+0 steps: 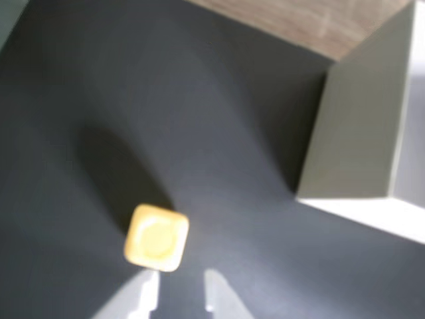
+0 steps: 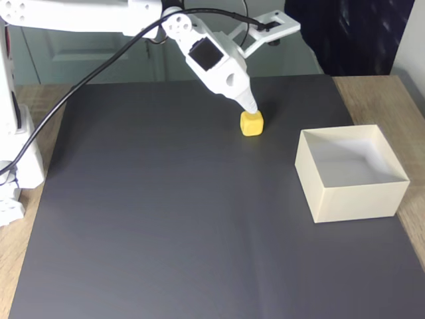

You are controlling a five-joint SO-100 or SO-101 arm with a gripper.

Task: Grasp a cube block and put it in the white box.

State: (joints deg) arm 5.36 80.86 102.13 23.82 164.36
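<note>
Item: gripper (image 1: 178, 292). Two pale fingertips at the bottom edge of the wrist view, parted by a narrow gap, nothing between them. In the fixed view, tip just above and behind the cube, finger spread not readable there.

Item: cube block (image 1: 157, 237). Small, yellow, rounded edges. Resting on the dark mat (image 2: 166, 219), just ahead of the fingertips and offset toward the left finger in the wrist view. Not held. In the fixed view (image 2: 252, 123), upper middle of the mat, well apart from the box.

Item: white box (image 2: 350, 199). Cream card, low walls, no lid, open and empty. Right of the mat in the fixed view; one wall and a corner at the right of the wrist view (image 1: 358, 126).

Item: wooden table (image 2: 378, 100). Showing beyond the mat's edges.

Risks, as judged: gap still narrower than the cube, and cube off-centre, so a straight descent likely to land a fingertip on the top face and tip or shove the cube away. Rounded edges likely to let it squirt out of a shallow pinch. Thin card wall liable to be knocked on the carry across.

Obscured: wrist view blurred; finger bodies cut off by the lower edge; contact between tip and cube not determinable in the fixed view; arm base cut off at left.
</note>
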